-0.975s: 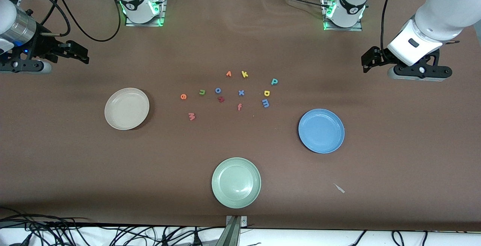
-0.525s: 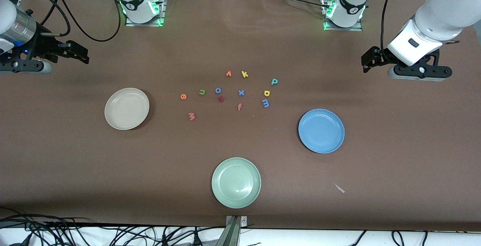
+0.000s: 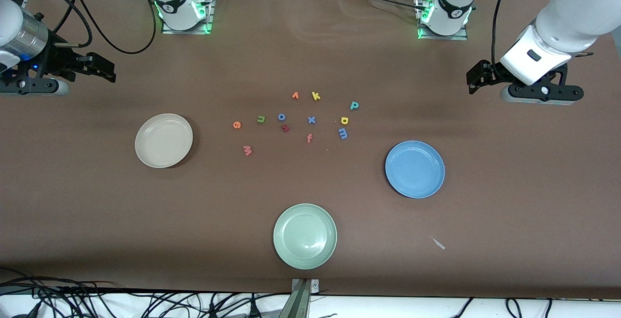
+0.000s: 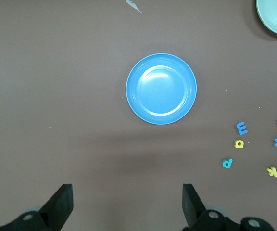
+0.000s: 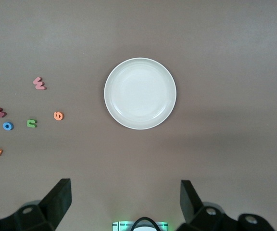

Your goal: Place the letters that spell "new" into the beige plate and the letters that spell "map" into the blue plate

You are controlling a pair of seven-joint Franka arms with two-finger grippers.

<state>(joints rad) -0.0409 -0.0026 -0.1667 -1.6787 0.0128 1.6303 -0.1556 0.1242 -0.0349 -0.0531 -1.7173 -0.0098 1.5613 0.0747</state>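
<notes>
The green n (image 3: 261, 119), orange e (image 3: 236, 125) and pinkish-red w (image 3: 247, 150) lie on the table toward the beige plate (image 3: 164, 141), which is empty. The blue m (image 3: 343, 133), yellow a (image 3: 345, 121) and teal p (image 3: 354, 106) lie toward the empty blue plate (image 3: 415, 169). My right gripper (image 3: 107, 71) hangs open over bare table at the right arm's end. My left gripper (image 3: 473, 81) hangs open at the left arm's end. In the left wrist view the left gripper (image 4: 127, 202) holds nothing, and the right gripper (image 5: 125, 199) holds nothing either.
Other letters lie among them: an orange v (image 3: 295, 95), yellow k (image 3: 316, 96), blue o (image 3: 282, 117), blue x (image 3: 311, 120), a dark red letter (image 3: 285, 128) and a pinkish f (image 3: 309, 138). A pale green plate (image 3: 304, 236) sits nearest the front camera.
</notes>
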